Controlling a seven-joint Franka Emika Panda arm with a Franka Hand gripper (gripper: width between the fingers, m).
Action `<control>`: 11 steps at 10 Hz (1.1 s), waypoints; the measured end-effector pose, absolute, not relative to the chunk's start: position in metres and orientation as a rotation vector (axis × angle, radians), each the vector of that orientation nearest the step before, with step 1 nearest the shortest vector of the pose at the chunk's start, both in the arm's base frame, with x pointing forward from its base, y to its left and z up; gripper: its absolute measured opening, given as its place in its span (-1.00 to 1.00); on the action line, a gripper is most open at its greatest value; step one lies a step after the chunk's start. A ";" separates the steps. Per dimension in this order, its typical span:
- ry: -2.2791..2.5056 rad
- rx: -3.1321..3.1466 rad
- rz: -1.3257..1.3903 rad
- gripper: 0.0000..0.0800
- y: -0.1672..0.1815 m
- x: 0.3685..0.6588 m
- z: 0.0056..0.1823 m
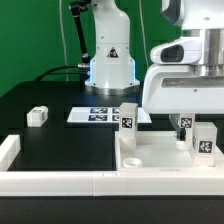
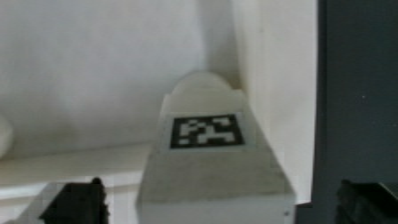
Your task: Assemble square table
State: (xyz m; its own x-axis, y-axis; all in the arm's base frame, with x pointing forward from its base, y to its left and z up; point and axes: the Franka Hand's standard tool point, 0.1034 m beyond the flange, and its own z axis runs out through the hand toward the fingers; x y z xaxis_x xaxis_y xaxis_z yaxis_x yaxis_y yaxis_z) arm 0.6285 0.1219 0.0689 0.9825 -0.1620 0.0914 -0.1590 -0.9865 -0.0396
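While the border rail (image 1: 60, 181) runs along the near edge, the tabletop slab (image 1: 160, 155) lies rim-up just behind it on the black table (image 1: 60, 140), one tagged leg (image 1: 129, 117) standing at its corner and another (image 1: 204, 140) toward the exterior view's right. Gripper (image 1: 183, 124) hangs over the slab; the wrist view shows its fingers (image 2: 75, 200) spread wide around a tagged leg (image 2: 214, 135), gripping nothing. Farther back lie a loose leg (image 1: 37, 116) and the marker board (image 1: 100, 114); legs look light, stiff, smooth plastic, best pinched across flat sides.
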 end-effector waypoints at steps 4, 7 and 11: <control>0.510 -3.056 -0.141 -0.28 0.121 0.629 0.069; 0.866 -2.967 -0.129 -0.28 0.119 0.629 0.069; 1.669 -2.549 0.037 -0.27 0.112 0.632 0.072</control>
State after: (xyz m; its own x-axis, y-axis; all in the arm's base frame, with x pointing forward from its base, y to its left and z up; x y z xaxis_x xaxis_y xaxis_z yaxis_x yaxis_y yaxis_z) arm 0.6324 0.1117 0.0724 0.4013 -0.9131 -0.0720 -0.9154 -0.3971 -0.0656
